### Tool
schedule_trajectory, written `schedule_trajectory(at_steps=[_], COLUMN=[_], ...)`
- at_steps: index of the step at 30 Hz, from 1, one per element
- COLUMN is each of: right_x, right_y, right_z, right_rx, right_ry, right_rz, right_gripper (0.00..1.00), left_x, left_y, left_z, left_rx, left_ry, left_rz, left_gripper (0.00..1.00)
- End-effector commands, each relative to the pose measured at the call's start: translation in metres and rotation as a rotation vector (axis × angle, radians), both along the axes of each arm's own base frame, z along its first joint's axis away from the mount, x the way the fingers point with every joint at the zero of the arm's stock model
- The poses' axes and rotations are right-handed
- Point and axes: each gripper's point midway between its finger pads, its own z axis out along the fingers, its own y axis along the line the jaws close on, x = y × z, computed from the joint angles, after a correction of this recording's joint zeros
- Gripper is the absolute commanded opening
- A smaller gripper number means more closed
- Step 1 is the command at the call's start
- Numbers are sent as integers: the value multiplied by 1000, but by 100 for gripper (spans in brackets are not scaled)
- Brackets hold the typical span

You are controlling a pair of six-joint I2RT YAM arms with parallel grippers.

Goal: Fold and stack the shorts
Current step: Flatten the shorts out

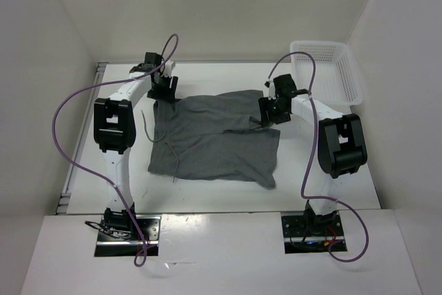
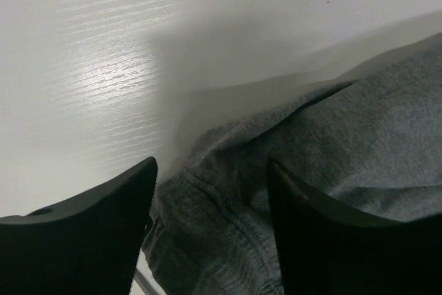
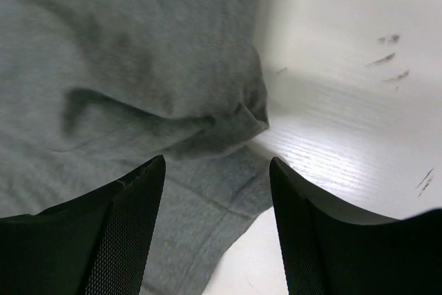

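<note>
Your left gripper (image 1: pixel 164 89) sits low over the far left corner of the medium-grey soft fabric shorts (image 1: pixel 214 139). From its wrist camera you see the two black fingers (image 2: pixel 83 233) spread wide. The rumpled corner of the grey cloth (image 2: pixel 345 136) lies in the gap between them, and nothing is clamped. Whether the fingertips touch the fabric, you cannot tell. Bare white table top (image 2: pixel 103 67) fills the rest of that view.

Your right gripper (image 1: pixel 271 112) is at the right edge of the shorts, about halfway along that side. Its fingers (image 3: pixel 103 240) are also wide apart and hold nothing. Between and just beyond them a hemmed corner of the cloth (image 3: pixel 124 46) lies on top of a lower layer of the same fabric, right beside the bare table (image 3: pixel 345 115). A few dark scuff marks (image 3: pixel 387 50) show on that surface.

From above, the shorts lie spread roughly flat in the middle of the white table (image 1: pixel 324 177), between the two arms. They are a little skewed, with the near right corner reaching toward the right arm. A thin dark cord (image 1: pixel 144 127) trails onto the table just beside their left edge.

The white plastic mesh basket (image 1: pixel 328 70) stands at the far right corner, apart from the shorts and behind the right arm. Purple cables (image 1: pixel 69 136) loop from each arm down to its base.
</note>
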Motion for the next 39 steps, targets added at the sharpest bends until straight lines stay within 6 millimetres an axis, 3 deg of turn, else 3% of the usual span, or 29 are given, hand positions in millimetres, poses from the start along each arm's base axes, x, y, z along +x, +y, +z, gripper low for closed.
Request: schedule_trajectory(at_steps=[1, 3, 4, 8, 11, 12, 13, 15, 16, 18, 20, 26, 32, 33, 37, 39], right_x=[31, 46, 59, 99, 139, 154, 166, 187, 193, 200, 201, 195, 175, 176, 169, 170], right_y=[23, 43, 50, 77, 79, 82, 83, 75, 77, 77, 74, 59, 67, 67, 59, 58], right_z=[76, 100, 123, 148, 131, 138, 108, 103, 80, 73, 52, 16, -7, -2, -16, -16], right_rx=[78, 73, 68, 144, 113, 123, 107, 103, 93, 86, 62, 24, 65, 67, 28, 25], right_ry=[-184, -273, -345, -426, -438, -464, -425, -439, -407, -407, -378, -312, -232, -241, -205, -206], right_rz=[121, 165, 166, 112, 50, 29, 13, -36, -36, -42, -53, -68, -21, -21, -40, -53], right_gripper=[68, 68, 69, 72, 75, 75, 75, 75, 75, 76, 76, 76, 76, 76, 64, 49], left_x=[4, 4, 4, 3, 1, 2, -3, -3, -6, -4, 1, -6, -28, -30, -43, -44], left_y=[-5, -7, -7, -1, 1, 6, 8, 13, 13, 18, 23, 23, 18, 17, 11, 9], left_z=[30, 41, 50, 53, 47, 47, 36, 24, 23, 13, 14, 6, -4, -5, -25, -29], left_rx=[-44, -54, -56, -26, -17, -17, -7, -5, -4, -3, -11, -87, -173, -173, -207, -217], left_ry=[-60, -80, -98, -99, -81, -81, -50, -27, -16, 1, -3, 46, 133, 143, 218, 228], left_rz=[-21, -27, -28, -8, -3, 8, 13, 22, 22, 31, 39, 25, 6, 7, -2, -6], left_gripper=[75, 81, 82, 85, 85, 85, 85, 85, 85, 85, 85, 85, 76, 73, 46, 30])
